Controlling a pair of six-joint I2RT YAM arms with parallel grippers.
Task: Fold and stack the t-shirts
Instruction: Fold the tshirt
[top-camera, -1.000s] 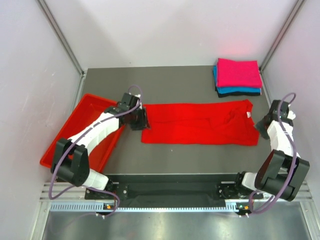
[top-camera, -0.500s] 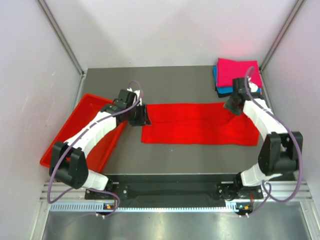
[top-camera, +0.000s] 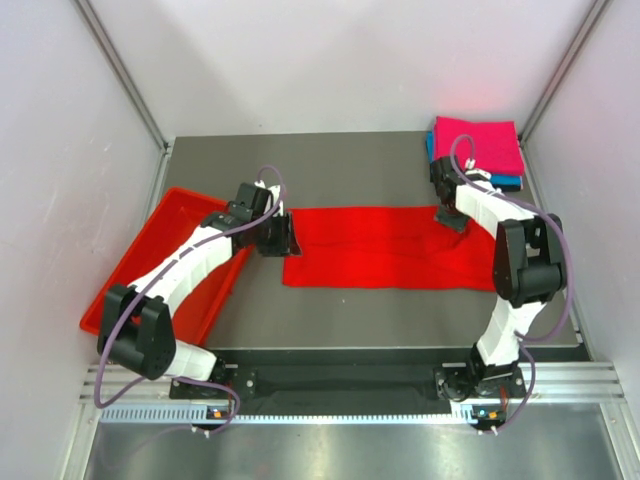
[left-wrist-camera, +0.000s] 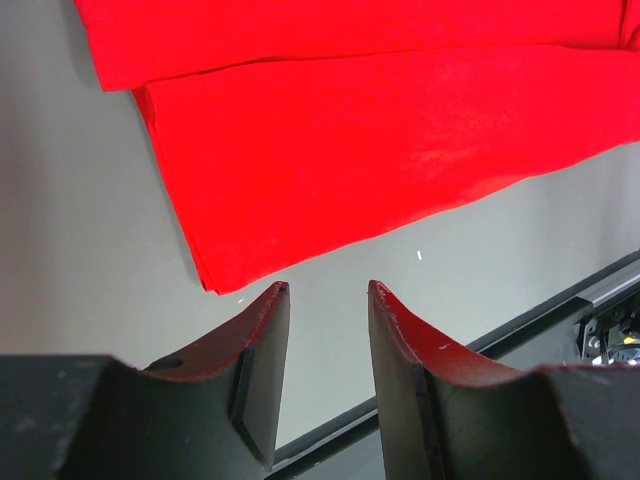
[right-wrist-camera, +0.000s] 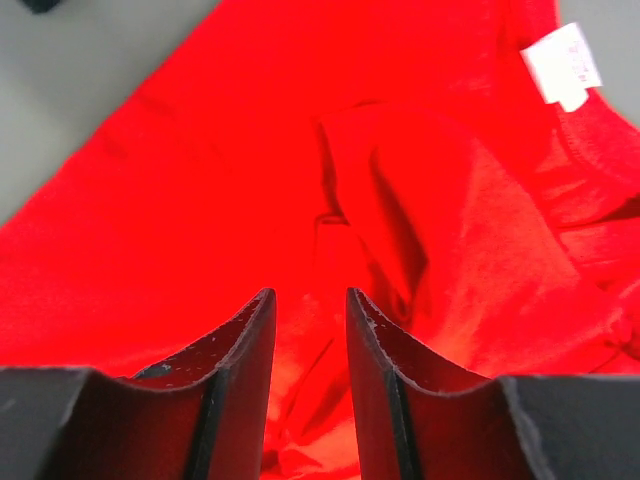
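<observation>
A bright red t-shirt (top-camera: 385, 247) lies on the table folded into a long strip; its collar end with a white label (right-wrist-camera: 562, 65) is on the right. My left gripper (top-camera: 287, 237) (left-wrist-camera: 322, 290) is open and empty, just short of the strip's left corner (left-wrist-camera: 215, 275). My right gripper (top-camera: 448, 216) (right-wrist-camera: 308, 295) hangs low over the rumpled collar end, jaws open a narrow gap with red cloth showing between them. At the back right is a stack of folded t-shirts, the magenta-pink one (top-camera: 482, 143) on top of the teal-blue one (top-camera: 507, 183).
A rigid red tray (top-camera: 135, 275) sits at the left table edge under my left arm. A metal rail (left-wrist-camera: 560, 310) runs along the table's near edge. White walls close in the sides and back.
My right arm swung from the table's right edge up and left onto the shirt's collar end, and its jaws narrowed a little. The left gripper barely moved.
</observation>
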